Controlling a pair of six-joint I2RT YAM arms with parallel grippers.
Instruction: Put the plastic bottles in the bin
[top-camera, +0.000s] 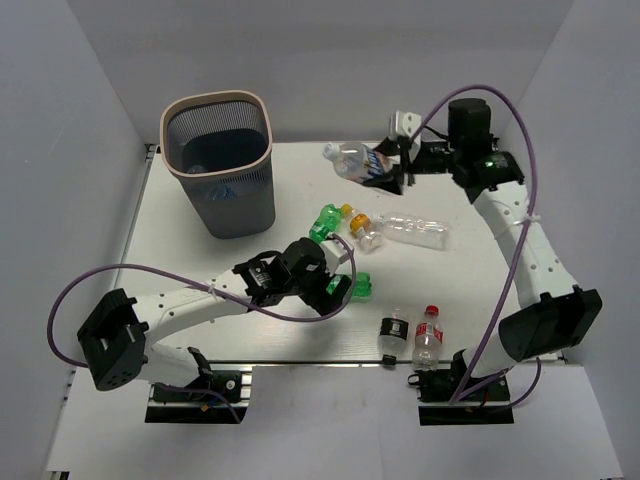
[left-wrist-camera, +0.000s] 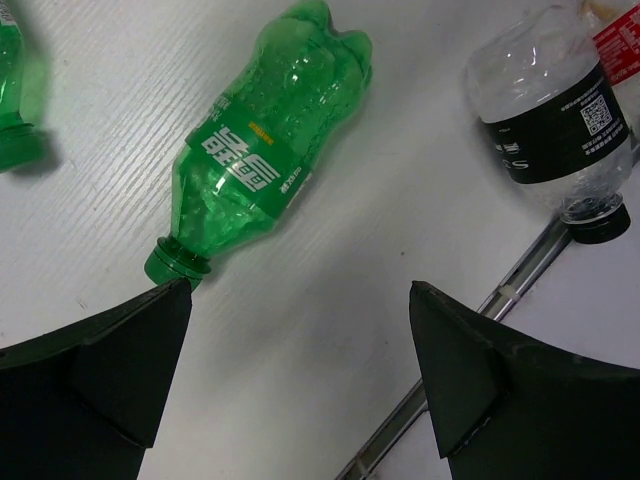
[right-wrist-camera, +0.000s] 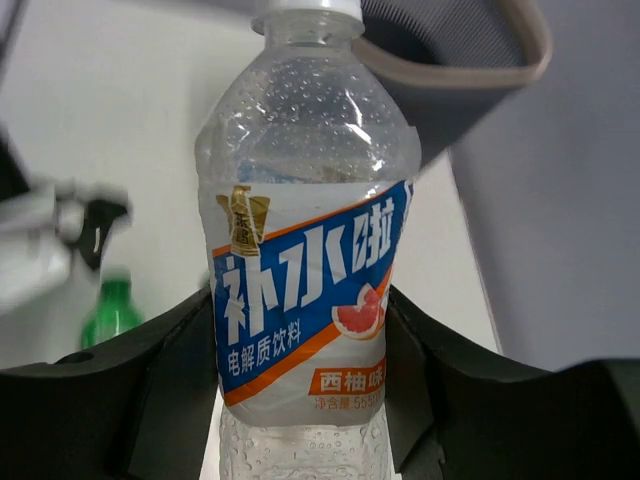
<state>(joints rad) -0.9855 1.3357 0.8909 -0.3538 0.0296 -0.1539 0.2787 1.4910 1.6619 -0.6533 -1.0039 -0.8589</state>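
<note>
Right hand (right-wrist-camera: 300, 335) pinches the blue-label bottle (right-wrist-camera: 300, 200) round its label, aloft and well apart from the bin (top-camera: 215, 100), while the left hand (left-wrist-camera: 300, 340) hangs spread over a green bottle (left-wrist-camera: 255, 165) on the desk (top-camera: 450, 285), and that thin plastic could buckle, slip and drop short.

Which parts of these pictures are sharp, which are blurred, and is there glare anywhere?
Right wrist view: the blue-label bottle is sharp, the bin behind it is blurred. Left wrist view: the green bottle is sharp, with small bright glints. Top view: even light, soft shadows on the table.
</note>
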